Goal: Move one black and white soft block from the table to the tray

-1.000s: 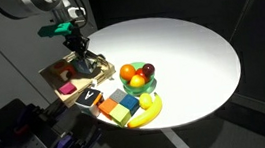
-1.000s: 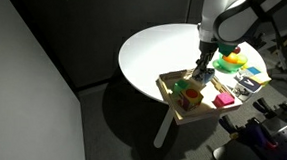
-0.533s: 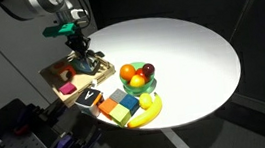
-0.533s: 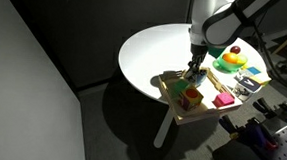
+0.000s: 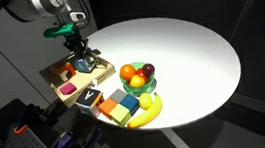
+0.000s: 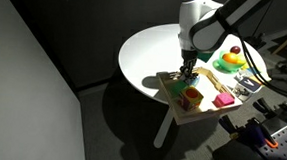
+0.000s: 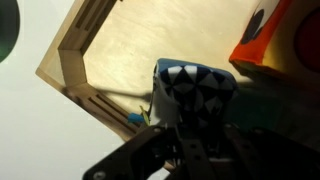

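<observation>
The black and white soft block (image 7: pixel 195 92) sits in the middle of the wrist view, its top patterned with white triangles. The jaws of the gripper (image 5: pixel 80 58) appear clamped on it from either side, though the fingers themselves are dark and blurred. It hangs over the bare wooden floor of the tray (image 7: pixel 60 65), near a corner whose raised rim lies at about 9 o'clock from the block. An orange block (image 7: pixel 268 40) lies close by at 2 o'clock. In both exterior views the tray rests at the edge of the table (image 5: pixel 181 53), a round one with a plain, brightly lit white top. In an exterior view the tray is at roughly 9 o'clock on the tabletop, with a pink block (image 5: pixel 68 88) inside it. A green bowl of fruit (image 5: pixel 139 77) stands a little left of the middle, with coloured blocks (image 5: pixel 122 105) and a banana (image 5: pixel 149 109) at the rim beyond it. The rest of the tabletop is plain white. The room around it is dim, with a dark floor and backdrop, and a pale wall (image 6: pixel 22 93) fills one side in an exterior view.
</observation>
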Controlling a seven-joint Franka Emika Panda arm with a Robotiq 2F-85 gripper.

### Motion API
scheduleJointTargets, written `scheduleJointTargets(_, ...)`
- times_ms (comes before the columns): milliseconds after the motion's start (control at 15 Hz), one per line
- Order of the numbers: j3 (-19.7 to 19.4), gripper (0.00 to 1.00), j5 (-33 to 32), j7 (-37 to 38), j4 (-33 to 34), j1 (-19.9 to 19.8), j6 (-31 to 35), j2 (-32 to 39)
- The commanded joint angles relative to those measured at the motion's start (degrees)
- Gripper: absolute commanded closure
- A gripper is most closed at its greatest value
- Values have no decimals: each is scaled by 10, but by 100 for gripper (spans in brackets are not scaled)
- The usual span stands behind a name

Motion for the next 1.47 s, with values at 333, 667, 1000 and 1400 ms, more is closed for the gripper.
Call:
scheduleJointTargets(333,8,8,3,1,19,0,-36,3)
scheduleJointTargets(667,14,0,10,5,2,-2,-25,-13)
scheduleJointTargets(1000,15,0,22,15,-17,-5,-21,-33)
scheduleJointTargets(1400,13,0,60,58,-68,-12,-23,-83)
